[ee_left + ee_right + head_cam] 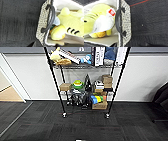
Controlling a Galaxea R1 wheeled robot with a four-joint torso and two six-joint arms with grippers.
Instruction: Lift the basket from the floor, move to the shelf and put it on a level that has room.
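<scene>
Head view: the shelf [86, 84] stands on small casters on the dark carpet floor [82, 127], against a white wall [142, 77]. One upper tier [85, 66] carries plush toys [60, 57] and upright books [98, 55]. A lower tier holds a cardboard box [65, 86], a green object [78, 84], a dark cone shape [87, 83] and a stack of small boxes [107, 80]. Below these sit a roll of coloured items [97, 99] and another carton [99, 105]. A strip of light wooden flooring [10, 94] shows at the far left.

Left wrist view: one end wall of the basket [43, 22], cream with dark dots, bears a dark loop handle [50, 18]. Inside, against the white lining [65, 5], lies a yellow plush toy [70, 21] with dark stripes. The carpet lies beside the basket wall.

Right wrist view: the basket's other end wall [125, 22] shows its own loop handle [118, 21]. The yellow plush here carries a red-and-white tag [111, 12] and rests on the lining. A thin red line [139, 3] crosses the carpet beside the basket.

Both the left and the right gripper are spread open, though neither wrist view shows the fingers plainly.
</scene>
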